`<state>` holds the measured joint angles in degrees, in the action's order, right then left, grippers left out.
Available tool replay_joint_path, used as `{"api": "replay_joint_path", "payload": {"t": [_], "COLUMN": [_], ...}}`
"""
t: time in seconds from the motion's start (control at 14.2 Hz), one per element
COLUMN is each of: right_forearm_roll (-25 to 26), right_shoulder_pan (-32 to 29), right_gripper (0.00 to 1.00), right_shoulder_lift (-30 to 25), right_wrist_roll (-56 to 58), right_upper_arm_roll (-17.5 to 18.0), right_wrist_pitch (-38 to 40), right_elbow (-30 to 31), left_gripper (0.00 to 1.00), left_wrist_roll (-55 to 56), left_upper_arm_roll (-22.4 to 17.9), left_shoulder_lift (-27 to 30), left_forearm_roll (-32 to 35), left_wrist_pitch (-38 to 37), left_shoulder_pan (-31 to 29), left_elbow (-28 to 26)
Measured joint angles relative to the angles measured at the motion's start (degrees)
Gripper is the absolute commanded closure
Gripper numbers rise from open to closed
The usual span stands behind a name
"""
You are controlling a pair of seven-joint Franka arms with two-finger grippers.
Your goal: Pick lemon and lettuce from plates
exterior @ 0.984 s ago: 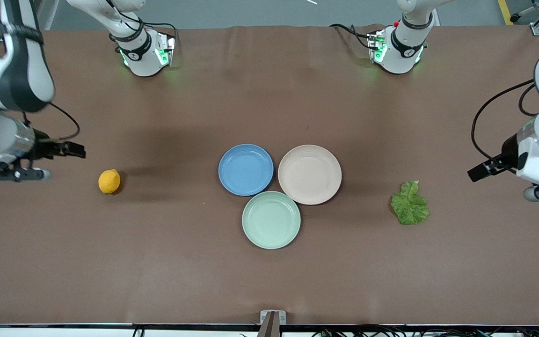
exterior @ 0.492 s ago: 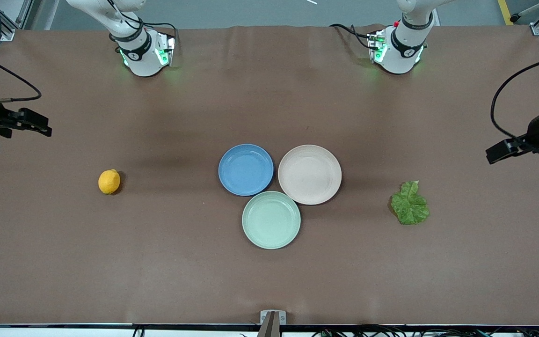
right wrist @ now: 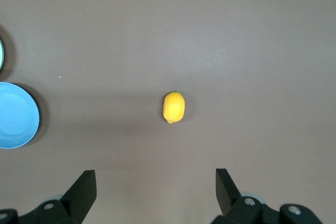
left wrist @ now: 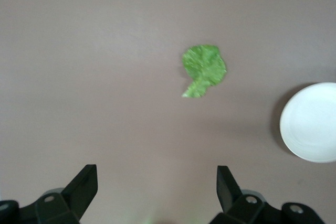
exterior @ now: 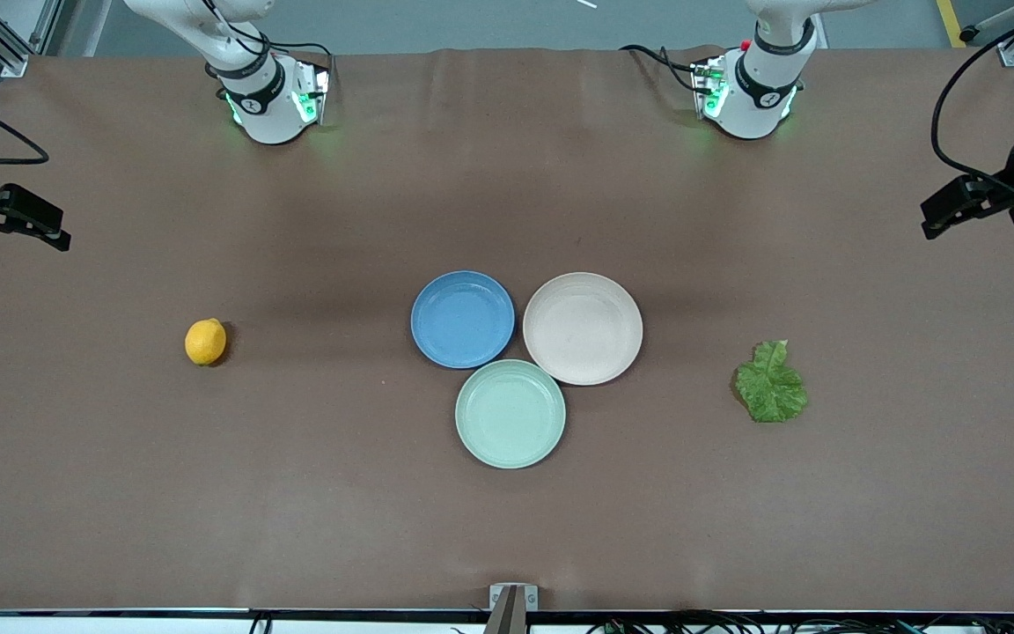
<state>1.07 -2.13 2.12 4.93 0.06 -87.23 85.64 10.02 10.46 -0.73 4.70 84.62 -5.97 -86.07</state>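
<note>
The yellow lemon lies on the bare table toward the right arm's end; it also shows in the right wrist view. The green lettuce lies on the bare table toward the left arm's end, and in the left wrist view. The blue plate and the beige plate stand empty side by side mid-table. My right gripper is open and empty, high over the table's edge at its own end. My left gripper is open and empty, high over its end.
A pale mint-green plate stands empty, touching both other plates, nearer to the front camera. The two arm bases stand along the table's top edge. A bracket sits at the front edge.
Both grippers have risen and drawn back toward the table's ends, away from the lemon and the lettuce. The lemon, lettuce and plates have not moved.
</note>
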Motion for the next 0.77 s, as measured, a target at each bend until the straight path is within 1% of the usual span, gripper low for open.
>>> {"api": "replay_joint_path", "payload": {"t": [0.14,0.42,0.77], "right_forearm_roll": [0.0,0.0,0.0], "right_shoulder_pan": [0.0,0.0,0.0], "right_gripper": [0.00,0.00,0.00], "right_shoulder_lift": [0.1,0.1,0.2], "right_wrist_roll": [0.0,0.0,0.0], "right_upper_arm_roll": [0.0,0.0,-0.1], "right_wrist_pitch": [0.0,0.0,0.0], "right_elbow": [-0.3,-1.3,-2.1], "left_gripper": [0.00,0.00,0.00], "left_wrist_roll": [-0.4,-0.8,-0.8], "left_upper_arm_roll": [-1.4,-1.6,-0.8], "left_shoulder_lift": [1.5,5.2,6.2], "left_forearm_roll": [-1.6,-1.8,-1.8], "left_wrist_pitch": [0.3,1.4,1.9], "left_shoulder_pan": [0.8,1.2,1.7], "left_elbow": [-2.1,-5.9,-6.9]}}
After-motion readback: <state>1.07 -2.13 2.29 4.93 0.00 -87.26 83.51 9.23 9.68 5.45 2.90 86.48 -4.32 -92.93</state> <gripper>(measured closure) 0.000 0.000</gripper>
